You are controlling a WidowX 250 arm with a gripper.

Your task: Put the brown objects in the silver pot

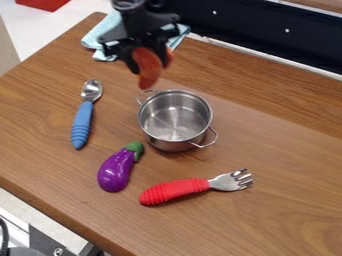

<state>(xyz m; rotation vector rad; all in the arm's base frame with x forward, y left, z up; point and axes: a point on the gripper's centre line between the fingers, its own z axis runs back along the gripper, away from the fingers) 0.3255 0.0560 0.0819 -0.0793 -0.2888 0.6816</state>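
Note:
My black gripper (147, 54) hangs in the upper left of the camera view, behind the silver pot and a little to its left. It is shut on a reddish-brown object (149, 69), which dangles below it with an orange patch at its lower end. That object is outside the pot, near the back left handle. The silver pot (175, 143) stands upright near the middle of the table, with nothing visible inside.
A blue-handled spoon (81, 122) lies left of the pot, a purple eggplant (116, 170) in front, and a red-handled fork (176, 191) at the front right. Behind the gripper is a light blue cloth (101, 40) on the wooden table (280, 150).

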